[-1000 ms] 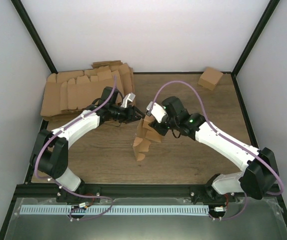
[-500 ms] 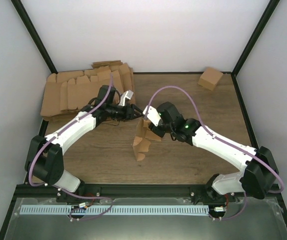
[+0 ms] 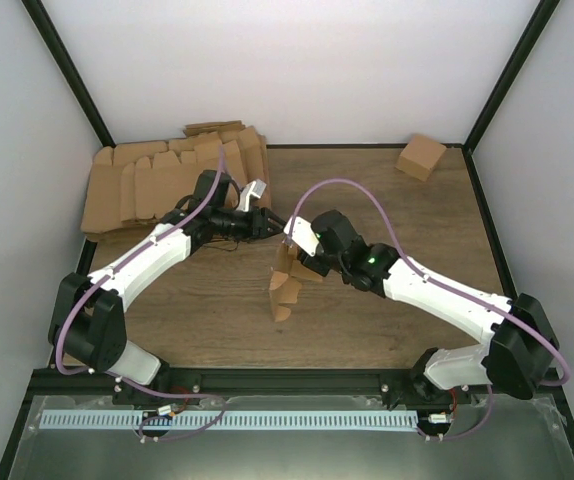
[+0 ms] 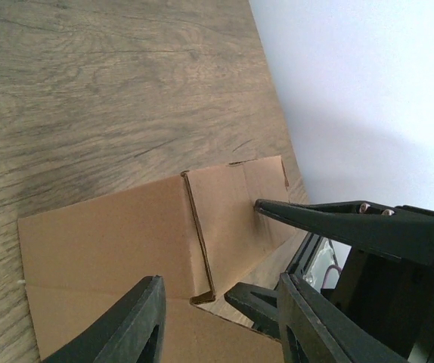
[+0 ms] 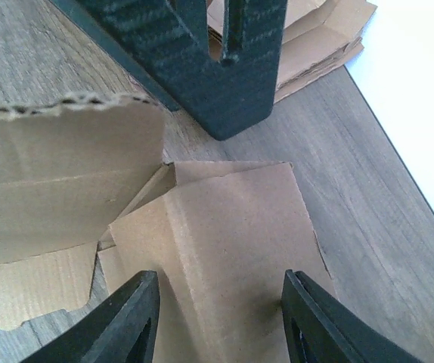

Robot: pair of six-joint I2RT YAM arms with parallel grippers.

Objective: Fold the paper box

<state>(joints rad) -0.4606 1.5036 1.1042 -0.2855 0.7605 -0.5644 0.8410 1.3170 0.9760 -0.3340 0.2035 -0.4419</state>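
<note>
The paper box is a brown, partly folded blank standing tilted mid-table. My left gripper reaches its upper end from the back left. My right gripper comes in from the right. In the left wrist view the left gripper is open over a creased panel, with the right gripper's fingers just beyond. In the right wrist view the right gripper is open, a flat panel lying between its fingers. A left finger looms above that panel. No clamp on the cardboard shows.
A thick pile of brown blanks lies at the back left and also shows in the right wrist view. A small brown carton sits at the back right corner. White walls and black frame posts close in the table.
My right gripper has turned in place over the box's top. The box still looks about as wide and sits in the same place. My left gripper has risen a little.
</note>
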